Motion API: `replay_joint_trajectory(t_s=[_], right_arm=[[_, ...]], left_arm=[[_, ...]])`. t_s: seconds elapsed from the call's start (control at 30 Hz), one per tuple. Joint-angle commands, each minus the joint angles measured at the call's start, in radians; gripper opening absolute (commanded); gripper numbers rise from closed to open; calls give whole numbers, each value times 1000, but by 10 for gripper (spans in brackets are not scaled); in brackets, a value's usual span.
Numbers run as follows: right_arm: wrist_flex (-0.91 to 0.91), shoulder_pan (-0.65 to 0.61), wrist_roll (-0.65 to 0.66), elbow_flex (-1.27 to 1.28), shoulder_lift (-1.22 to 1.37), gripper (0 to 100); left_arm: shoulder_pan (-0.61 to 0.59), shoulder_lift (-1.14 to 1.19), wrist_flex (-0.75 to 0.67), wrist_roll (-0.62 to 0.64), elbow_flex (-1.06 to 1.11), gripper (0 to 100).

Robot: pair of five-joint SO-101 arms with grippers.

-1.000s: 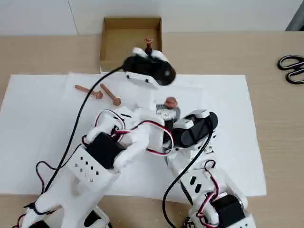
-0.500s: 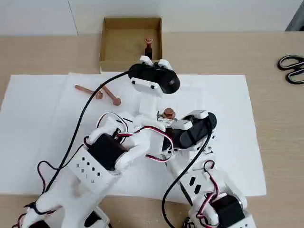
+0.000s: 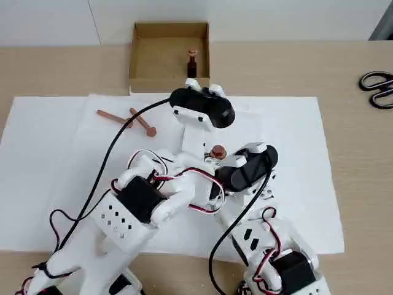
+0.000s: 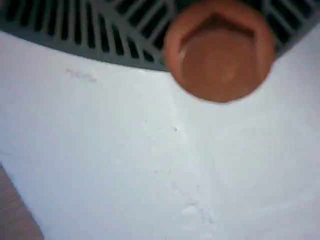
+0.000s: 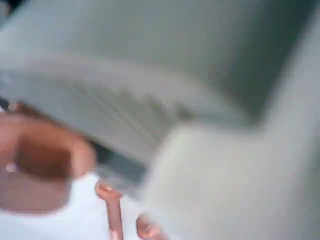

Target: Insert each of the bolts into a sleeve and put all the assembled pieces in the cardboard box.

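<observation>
In the high view the cardboard box (image 3: 142,56) stands at the far edge, with one bolt-in-sleeve piece (image 3: 192,61) upright inside. Two loose copper bolts (image 3: 113,117) (image 3: 142,121) lie on the white paper. My left gripper (image 3: 216,158) is at mid-table, shut on a sleeve with a copper bolt head (image 3: 217,152) on top. My left arm's wrist (image 3: 202,106) hangs just beyond it. The left wrist view has the bolt head (image 4: 220,55) close up against a dark ribbed part (image 4: 75,25). The right wrist view has the bolt head (image 5: 37,165) and the loose bolts (image 5: 112,210).
White paper (image 3: 55,172) covers most of the wooden table. Scissors (image 3: 377,86) lie at the far right. Both arms cross at the paper's middle, with cables trailing toward the near edge. There is open paper on the left and right sides.
My left arm's wrist has drawn back from the box's edge toward mid-table. The bolt head and my left gripper have shifted a little toward the near side.
</observation>
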Motion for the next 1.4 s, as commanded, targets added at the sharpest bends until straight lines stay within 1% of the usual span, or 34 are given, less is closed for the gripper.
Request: replay_joint_trajectory(t_s=[0.0,0.13,0.23,0.37,0.6,0.7,0.73,0.8,0.87,0.97,1.07,1.13,1.2,1.27,1.37], right_arm=[[-27,4,-5,-8,-8,4],[-27,4,-5,-8,-8,4],[-27,4,-5,-8,-8,4],[-27,4,-5,-8,-8,4],[-27,5,-5,-6,-8,4],[-27,5,-5,-6,-8,4],[-27,5,-5,-6,-8,4],[-27,5,-5,-6,-8,4],[-24,7,-3,-6,-8,4],[-18,7,-3,-6,-5,4],[7,19,-2,-12,41,4],[30,48,6,-34,108,4],[62,88,55,-86,202,4],[93,137,107,-175,321,4],[108,202,155,-362,529,4]], left_arm=[[0,-26,-23,-5,2,28],[-28,-44,-6,0,1,167],[-31,-104,6,0,8,229],[-37,-173,43,0,15,242],[-106,-282,129,-3,13,242],[-175,-341,204,-6,8,242],[-201,-365,235,-26,7,242],[-265,-427,296,-101,7,242],[-351,-496,344,-206,7,242],[-514,-585,374,-351,12,242],[-692,-631,387,-442,15,241],[-779,-635,388,-462,15,241],[-842,-635,390,-462,15,241],[-868,-634,414,-460,15,241],[-868,-634,451,-460,16,241]])
